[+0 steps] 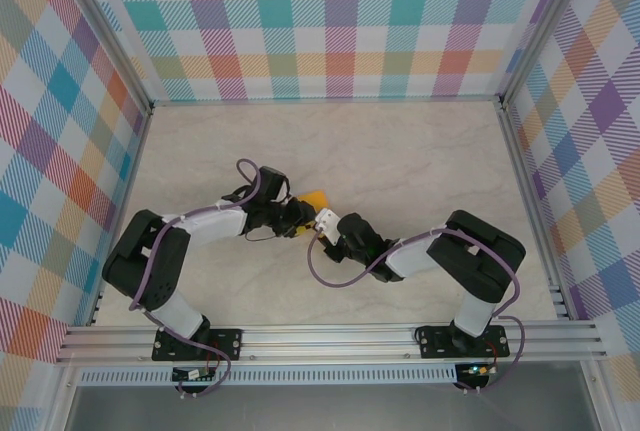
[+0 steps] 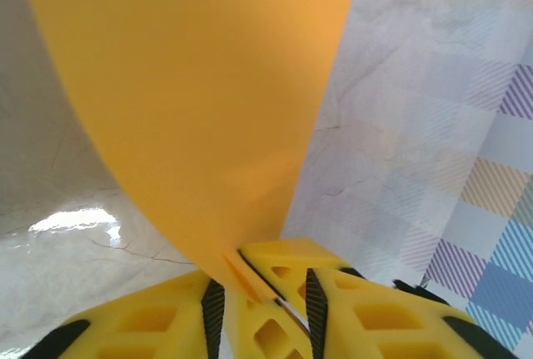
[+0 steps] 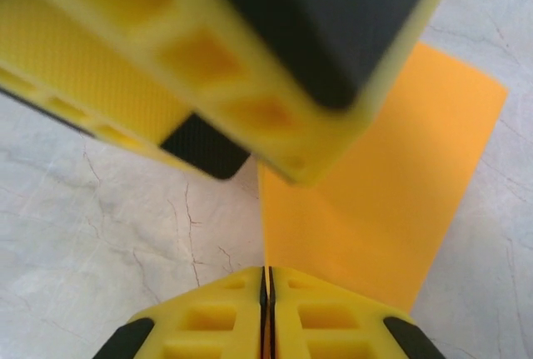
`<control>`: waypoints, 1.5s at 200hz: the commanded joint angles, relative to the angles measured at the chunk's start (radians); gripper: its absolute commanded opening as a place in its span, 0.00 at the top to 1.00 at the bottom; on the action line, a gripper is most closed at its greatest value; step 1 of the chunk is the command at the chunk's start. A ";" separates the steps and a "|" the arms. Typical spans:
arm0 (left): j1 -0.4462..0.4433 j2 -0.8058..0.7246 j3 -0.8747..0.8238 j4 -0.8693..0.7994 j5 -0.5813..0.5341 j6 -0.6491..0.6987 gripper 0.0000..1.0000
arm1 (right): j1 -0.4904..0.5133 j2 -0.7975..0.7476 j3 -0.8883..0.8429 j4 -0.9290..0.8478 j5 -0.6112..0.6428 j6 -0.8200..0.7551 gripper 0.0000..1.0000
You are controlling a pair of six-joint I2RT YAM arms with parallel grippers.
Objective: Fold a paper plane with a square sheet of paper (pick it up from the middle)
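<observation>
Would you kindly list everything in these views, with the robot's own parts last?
square sheet of paper: one, orange-yellow, near the table's middle, between the grippers.
table: one, pale marbled, under everything.
walls: three, pastel plaid, left, back and right of the table.
rail: one, silver, near edge, carrying both arm bases.
left gripper: one, yellow with black pads, jaws apart beside the sheet.
right gripper: one, yellow, jaws shut on the sheet's edge.

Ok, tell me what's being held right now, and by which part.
The thin orange-yellow paper sheet, pinched at one edge by the shut right gripper. The left gripper stands open around it, not clamping.
</observation>
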 commanded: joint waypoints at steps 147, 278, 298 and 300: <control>0.053 -0.189 -0.116 0.089 -0.019 0.081 0.45 | -0.233 0.030 0.199 -0.264 -0.614 0.605 0.99; 0.026 -0.130 -0.218 0.303 -0.056 0.085 0.50 | -0.258 0.103 0.199 -0.184 -0.720 0.840 1.00; 0.020 -0.101 -0.216 0.339 -0.056 0.090 0.52 | -0.267 0.111 0.196 -0.175 -0.734 0.878 1.00; 0.019 -0.098 -0.216 0.342 -0.056 0.092 0.52 | -0.268 0.113 0.195 -0.175 -0.736 0.882 1.00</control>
